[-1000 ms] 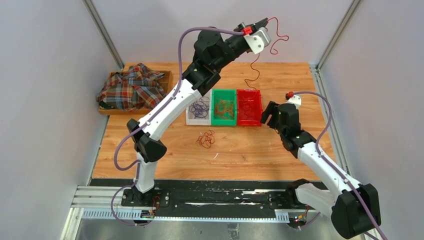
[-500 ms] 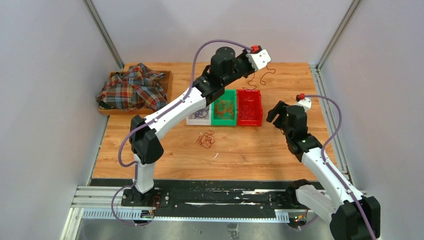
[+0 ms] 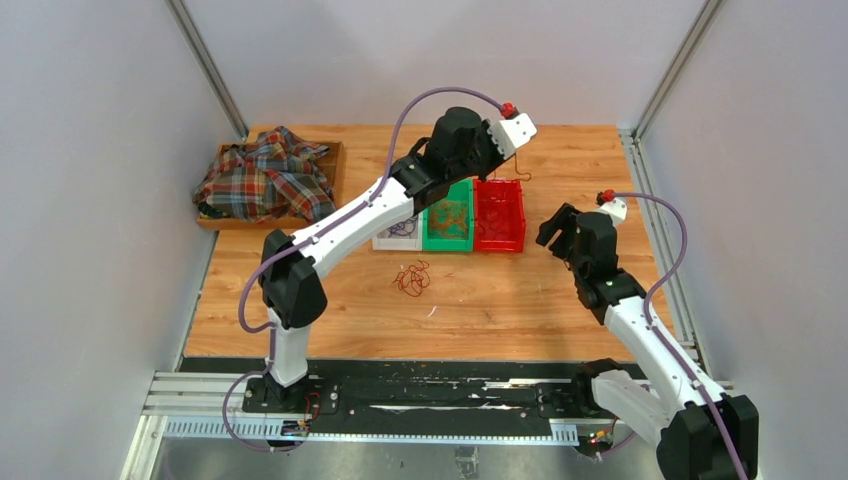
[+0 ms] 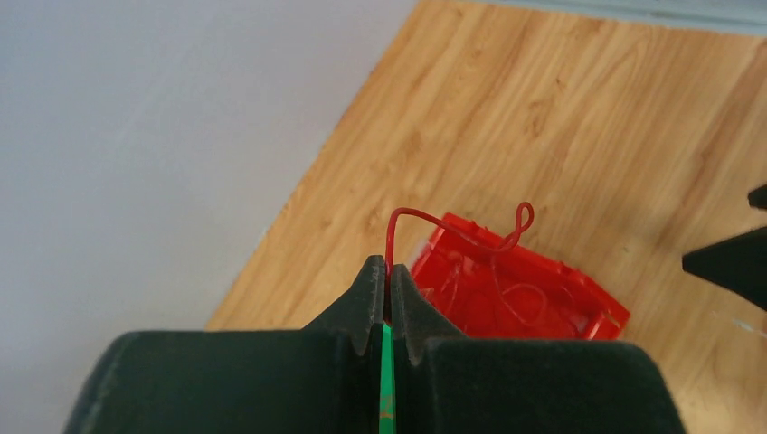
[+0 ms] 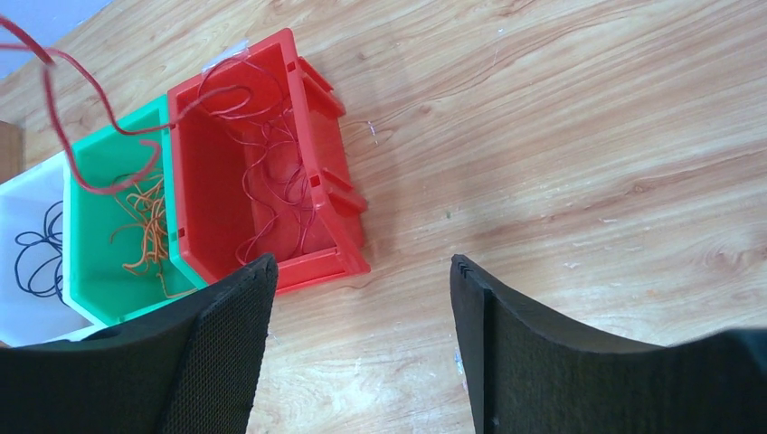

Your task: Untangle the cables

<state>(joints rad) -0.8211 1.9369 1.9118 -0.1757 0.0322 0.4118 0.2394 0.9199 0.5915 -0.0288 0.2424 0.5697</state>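
Note:
My left gripper (image 3: 503, 152) hangs over the far end of the red bin (image 3: 499, 215), shut on a thin red cable (image 4: 452, 231). The cable loops out from the pinched fingertips (image 4: 387, 271) and droops into that bin (image 4: 516, 289), where more red wire lies (image 5: 271, 181). A small tangle of red and brown cables (image 3: 412, 279) lies on the table in front of the bins. The green bin (image 5: 108, 235) holds orange wires and the white bin (image 5: 27, 244) holds dark ones. My right gripper (image 3: 552, 228) hovers right of the red bin, open and empty (image 5: 362, 262).
The three bins stand side by side mid-table: white (image 3: 395, 230), green (image 3: 448, 218), red. A plaid cloth (image 3: 262, 175) fills a wooden tray at the far left. Grey walls and metal posts close in the table's sides and back.
My left arm has come down from high at the back, carrying the red cable towards the red bin. The right arm has drawn slightly to the right, its jaws a little narrower.

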